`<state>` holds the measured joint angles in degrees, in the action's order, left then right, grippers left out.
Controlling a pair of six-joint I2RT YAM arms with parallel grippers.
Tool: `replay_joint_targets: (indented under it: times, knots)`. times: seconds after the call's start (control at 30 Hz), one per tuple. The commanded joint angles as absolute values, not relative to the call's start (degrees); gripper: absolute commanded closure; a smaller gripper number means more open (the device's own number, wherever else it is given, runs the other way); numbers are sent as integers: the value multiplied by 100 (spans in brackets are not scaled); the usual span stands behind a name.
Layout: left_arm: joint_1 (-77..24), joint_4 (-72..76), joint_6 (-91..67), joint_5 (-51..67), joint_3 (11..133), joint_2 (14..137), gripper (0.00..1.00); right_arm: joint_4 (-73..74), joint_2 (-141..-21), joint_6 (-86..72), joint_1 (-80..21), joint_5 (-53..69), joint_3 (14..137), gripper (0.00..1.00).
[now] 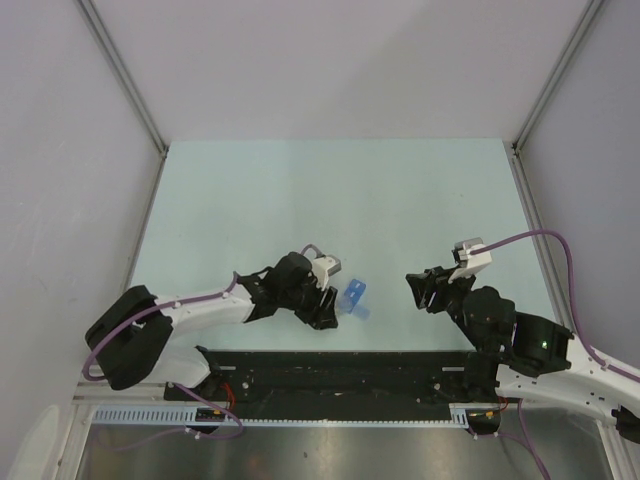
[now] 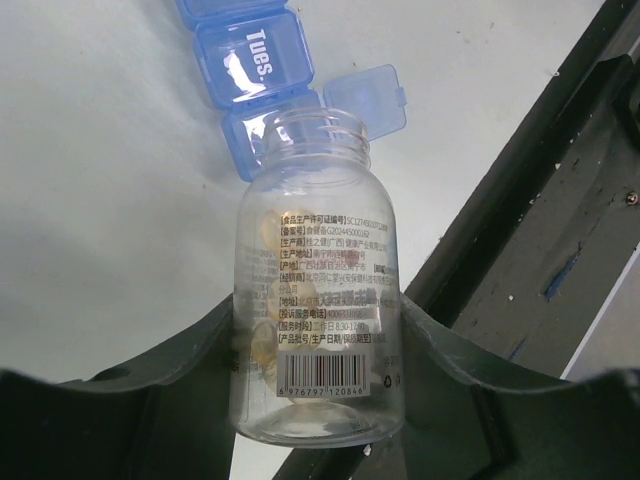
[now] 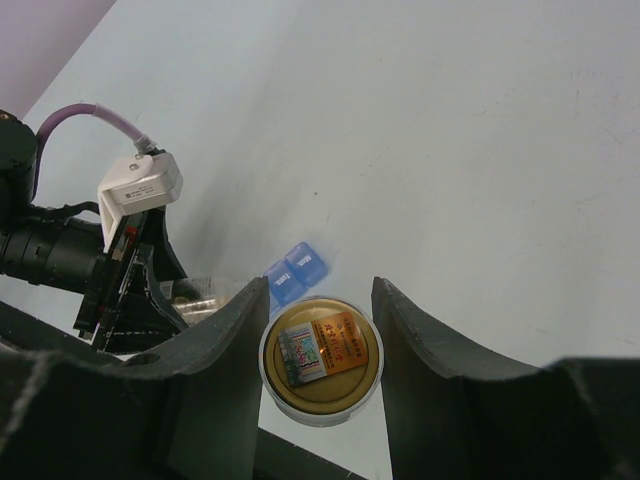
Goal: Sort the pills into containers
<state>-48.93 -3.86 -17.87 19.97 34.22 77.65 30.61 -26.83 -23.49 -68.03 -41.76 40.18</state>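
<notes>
From above, the pale green tabletop (image 1: 300, 190) is smooth and flat. The left hand (image 1: 328, 300) is near the front edge, and the small blue pill box (image 1: 353, 298) lies on the tabletop just beside it. We can only see a clear glint of what it holds from here. The right hand (image 1: 418, 288) is further right, well apart from the box.

In the left wrist view, the left hand (image 2: 318, 330) is clamped on a clear plastic bottle (image 2: 318, 300), one dark finger on each side. The bottle is round with a narrow neck, and its mouth has no top on it. Its see-through label has rows of small Chinese writing and a bar code with 6 976797 120846 under it. Some pale yellow pills (image 2: 264, 228) show through the wall, but they are blurry. The bottle mouth is right by the pill box (image 2: 255, 60). The box is see-through blue plastic with square parts joined in a row. One lid reads "Tues." in white letters. The part nearest the bottle has its lid (image 2: 365, 100) flipped open.

In the right wrist view, the right hand (image 3: 320, 295) grips a round cap (image 3: 320, 362) between its fingers. The cap is gold inside with a clear rim and an orange sticker. The sticker's writing is too small to read. The pill box (image 3: 297, 272) lies beyond it.
</notes>
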Motion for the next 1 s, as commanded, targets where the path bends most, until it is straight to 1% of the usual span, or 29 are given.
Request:
replay_joint_targets:
  times: [0.0, 0.97]
  knots:
    - [-4852, -448, -1617, 2171, 3744, 7813, 100, 2918, -2663, -2312, -6776, -4289, 4017, 100]
    - [-4825, -1309, -1573, 2180, 4280, 8077, 100, 2971, -2487, -2435, -6759, -4403, 3920, 100]
